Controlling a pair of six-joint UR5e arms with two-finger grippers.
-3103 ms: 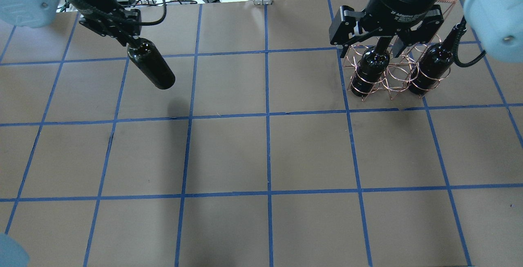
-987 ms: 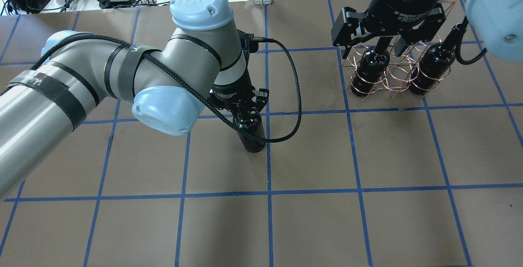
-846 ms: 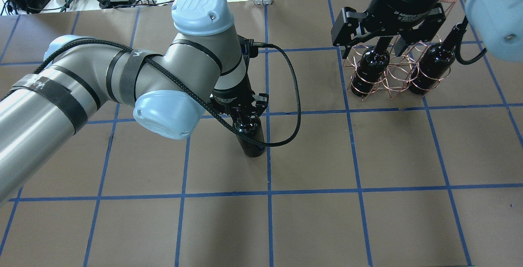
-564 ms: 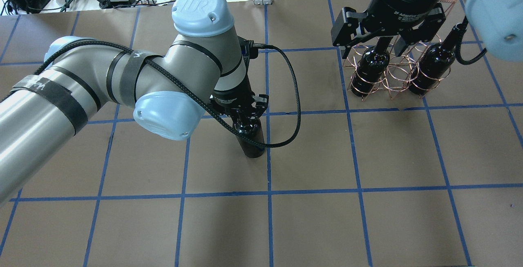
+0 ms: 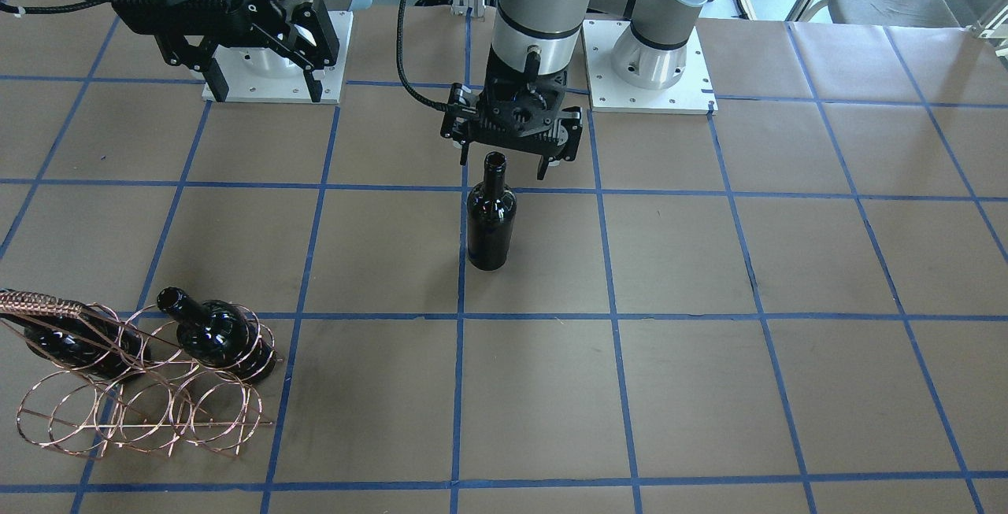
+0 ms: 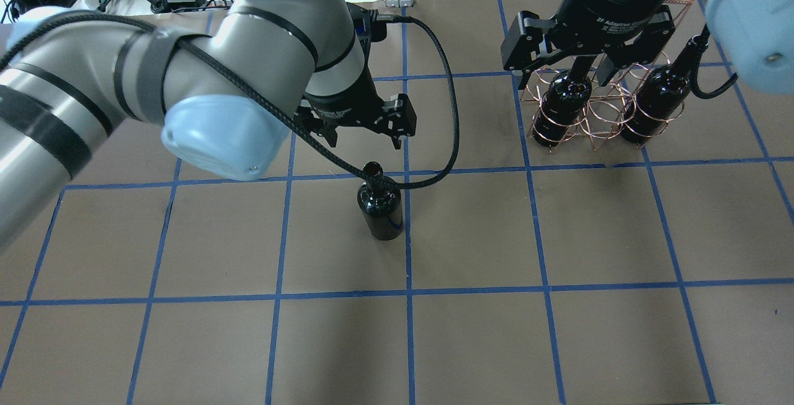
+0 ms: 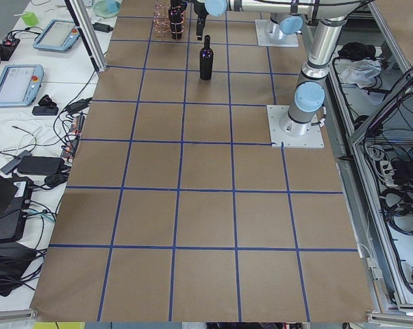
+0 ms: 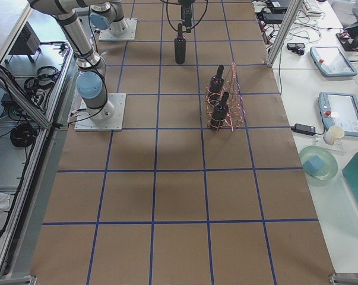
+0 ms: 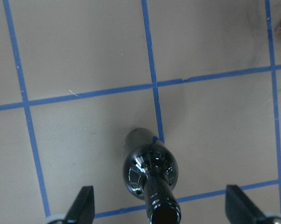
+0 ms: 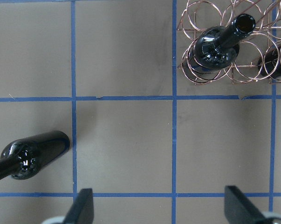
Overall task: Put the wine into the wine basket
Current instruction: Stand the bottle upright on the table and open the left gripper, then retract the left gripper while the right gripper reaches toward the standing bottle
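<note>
Wine (image 5: 491, 223): upright, ungripped. Left gripper (image 5: 504, 166) — just above wine, jaws spread. Right gripper (image 5: 264, 89), jaws spread, and wine basket (image 5: 142, 404) — well apart from wine.

White print on the black body of the right gripper (image 6: 563, 71) reads "2F Adaptive" in the overhead view, and the word after it is partly hidden and cannot be made out. A smaller line under it is too fine to read. No other writing is legible.

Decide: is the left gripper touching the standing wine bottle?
Apart: left wrist view shows the left gripper open around the wine, table visible between.
</note>
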